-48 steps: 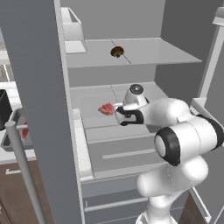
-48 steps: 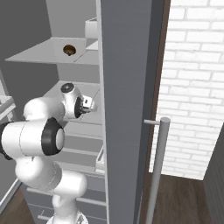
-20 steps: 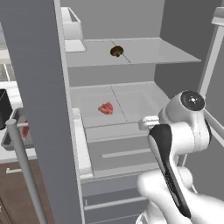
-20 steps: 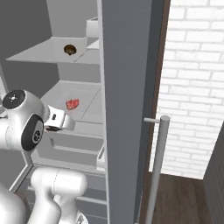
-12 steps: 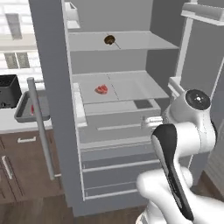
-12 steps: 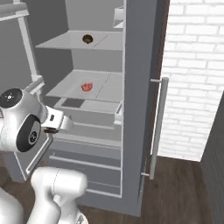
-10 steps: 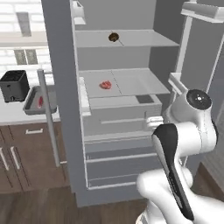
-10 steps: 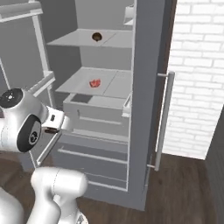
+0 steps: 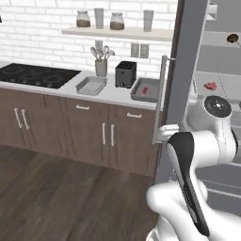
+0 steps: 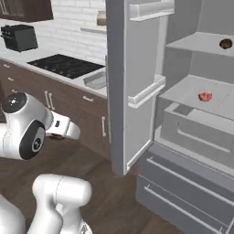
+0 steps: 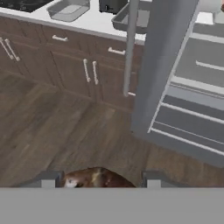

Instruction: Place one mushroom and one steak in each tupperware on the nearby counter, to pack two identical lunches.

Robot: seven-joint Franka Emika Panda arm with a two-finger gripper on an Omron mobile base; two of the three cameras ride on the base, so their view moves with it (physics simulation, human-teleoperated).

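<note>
A: Hand view: gripper (image 11: 97, 183) pointed down at wood floor (image 11: 52, 131); brown mushroom (image 11: 97, 178) sits between the two fingertips (image 11: 46, 180). Jaws clenched on it.

B: Trays?

A: Left base view: two tupperware on the counter (image 9: 89, 94), either side of a black toaster-like box (image 9: 125, 74). Left tupperware (image 9: 91, 85) looks bare. Right tupperware (image 9: 145, 90) has a steak (image 9: 145, 89) inside.

B: Fridge contents?

A: Right base view: door open. Second steak (image 10: 204, 96) on the middle shelf (image 10: 183, 93); second mushroom (image 10: 225, 44) on the shelf above.
</note>
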